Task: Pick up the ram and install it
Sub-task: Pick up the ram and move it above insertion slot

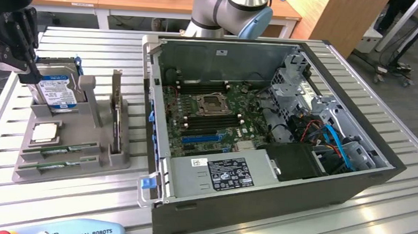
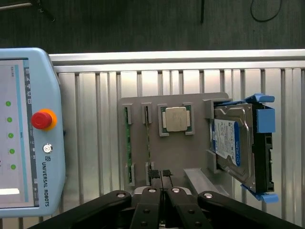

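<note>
At the exterior view's left, the gripper (image 1: 31, 76) hangs above the grey parts holder (image 1: 77, 173), over its hard-drive end. Its two fingers are pressed together with nothing between them.

The ram (image 1: 68, 150) sits on its long edge in a slot of the holder. It is just beside a second ram stick (image 1: 56, 165) in the neighbouring slot and near the square processor chip (image 1: 43, 132). The hard drive (image 1: 56, 90) stands at the holder's far end.

In the wrist view the gripper (image 2: 161, 175) points down at the holder (image 2: 176, 152). Its fingertips (image 2: 153, 174) are near one end of the ram (image 2: 147, 138), the stick closer to the processor chip (image 2: 175, 118). The tips do not touch the holder.

Step in hand, as judged: approach for pick-up. No part of the task is complete. Both sticks sit in the holder, and the open computer case (image 1: 262, 205) with its motherboard (image 1: 194, 113) is well apart, at the exterior view's right.

A grasp calls for the following, as judged:
- The fingers must part wider than the stick's thin edge.
- They must centre over the stick's length, not its end.
- They must descend square to the board, so that they close on its flat faces and clear the neighbouring stick.
</note>
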Motion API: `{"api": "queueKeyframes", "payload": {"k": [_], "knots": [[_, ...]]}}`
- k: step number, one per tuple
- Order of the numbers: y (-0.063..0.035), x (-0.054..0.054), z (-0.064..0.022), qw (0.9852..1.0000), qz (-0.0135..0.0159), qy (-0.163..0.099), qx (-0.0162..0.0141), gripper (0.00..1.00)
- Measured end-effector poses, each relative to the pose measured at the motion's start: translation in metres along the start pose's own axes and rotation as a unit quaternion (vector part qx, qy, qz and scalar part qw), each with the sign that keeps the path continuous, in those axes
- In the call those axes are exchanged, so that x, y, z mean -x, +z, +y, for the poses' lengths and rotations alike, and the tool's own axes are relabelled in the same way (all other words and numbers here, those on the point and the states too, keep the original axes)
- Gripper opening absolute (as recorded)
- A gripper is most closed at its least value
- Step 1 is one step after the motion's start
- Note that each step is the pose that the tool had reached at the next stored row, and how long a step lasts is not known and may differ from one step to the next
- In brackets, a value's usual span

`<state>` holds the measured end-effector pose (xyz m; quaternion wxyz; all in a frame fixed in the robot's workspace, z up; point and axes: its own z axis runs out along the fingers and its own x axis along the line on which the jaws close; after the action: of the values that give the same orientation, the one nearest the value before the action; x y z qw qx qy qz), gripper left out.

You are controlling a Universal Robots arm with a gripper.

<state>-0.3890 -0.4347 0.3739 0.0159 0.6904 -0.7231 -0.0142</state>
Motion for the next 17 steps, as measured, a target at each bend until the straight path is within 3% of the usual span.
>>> {"api": "queueKeyframes", "payload": {"k": [9, 13, 15, 16, 17], "knots": [[0.0, 0.0, 0.0, 1.0, 0.0, 0.0, 0.0, 0.11], [0.0, 0.0, 0.0, 1.0, 0.0, 0.0, 0.0, 0.29], [0.0, 0.0, 0.0, 1.0, 0.0, 0.0, 0.0, 0.29], [0.0, 0.0, 0.0, 1.0, 0.0, 0.0, 0.0, 0.36], [0.0, 0.0, 0.0, 1.0, 0.0, 0.0, 0.0, 0.36]]}}
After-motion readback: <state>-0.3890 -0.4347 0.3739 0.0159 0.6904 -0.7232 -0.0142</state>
